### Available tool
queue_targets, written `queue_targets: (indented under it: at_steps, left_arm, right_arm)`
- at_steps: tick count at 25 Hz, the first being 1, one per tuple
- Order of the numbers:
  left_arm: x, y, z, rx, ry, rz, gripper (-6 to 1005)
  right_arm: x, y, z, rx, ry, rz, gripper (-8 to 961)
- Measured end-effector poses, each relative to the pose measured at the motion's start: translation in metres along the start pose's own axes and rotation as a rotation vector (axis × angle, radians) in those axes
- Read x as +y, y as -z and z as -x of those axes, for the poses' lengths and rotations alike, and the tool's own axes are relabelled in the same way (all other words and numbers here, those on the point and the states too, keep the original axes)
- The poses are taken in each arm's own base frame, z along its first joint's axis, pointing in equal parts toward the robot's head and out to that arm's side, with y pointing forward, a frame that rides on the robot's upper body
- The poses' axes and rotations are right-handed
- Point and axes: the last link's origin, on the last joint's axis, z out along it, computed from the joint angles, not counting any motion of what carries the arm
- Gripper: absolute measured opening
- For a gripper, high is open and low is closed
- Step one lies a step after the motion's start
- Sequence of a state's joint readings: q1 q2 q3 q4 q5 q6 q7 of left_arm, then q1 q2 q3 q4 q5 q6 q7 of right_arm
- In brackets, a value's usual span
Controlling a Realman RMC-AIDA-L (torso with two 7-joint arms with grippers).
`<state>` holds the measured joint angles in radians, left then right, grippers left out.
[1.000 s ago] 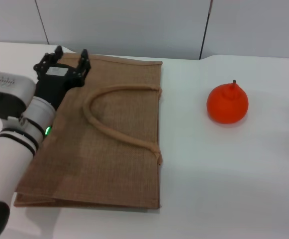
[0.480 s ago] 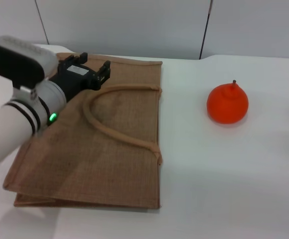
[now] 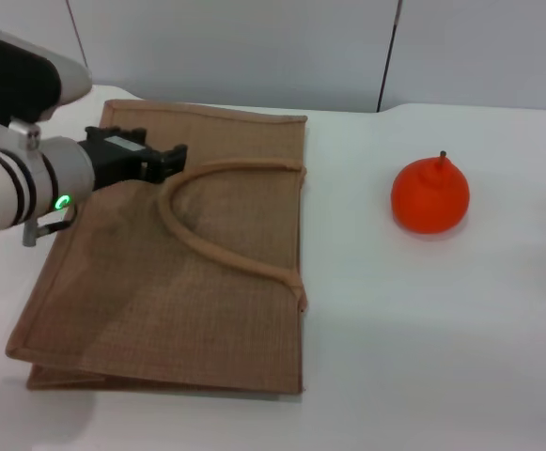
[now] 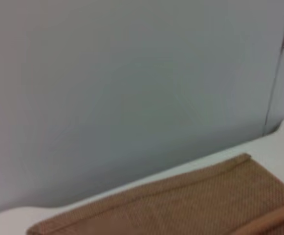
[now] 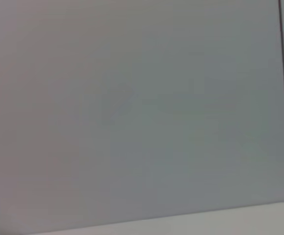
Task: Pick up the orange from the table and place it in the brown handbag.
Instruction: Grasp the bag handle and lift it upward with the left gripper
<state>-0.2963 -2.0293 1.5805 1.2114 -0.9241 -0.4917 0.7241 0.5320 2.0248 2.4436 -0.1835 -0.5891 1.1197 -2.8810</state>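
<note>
The left hand (image 3: 164,162) hangs low over the far left part of the brown handbag (image 3: 207,310), pointing rightward, its dark fingers (image 3: 177,153) just at the far end of the looped handle (image 3: 218,216). The fingers are parted, and whether they touch the handle is unclear; nothing is visibly gripped. The left wrist view shows only the bag's far edge and the wall behind it. The right hand is not in view anywhere, and its wrist camera sees little but wall, so that arm looks parked.

The bag lies flat on the white desk (image 3: 423,357), its mouth along the right side where the handle ends meet the edging. The orange (image 3: 429,196) sits well apart to the right, upright with its stem up, untouched.

By my judgement the step in hand is preparing the bag, probably reaching for the handle to lift the mouth open. The next move calls for closing on the handle and raising it so there is a gap, since the orange cannot enter a flat bag
</note>
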Motion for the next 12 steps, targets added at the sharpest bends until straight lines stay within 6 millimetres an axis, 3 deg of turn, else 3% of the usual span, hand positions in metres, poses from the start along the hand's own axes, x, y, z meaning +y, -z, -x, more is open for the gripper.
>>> queue_targets:
  at_steps: [12]
  left_arm:
    - [-0.0074,0.0007,-0.004,-0.149,0.077,0.088,583]
  right_arm:
    - [0.0034,-0.0027,0.0014,-0.002,-0.003,0.008,852]
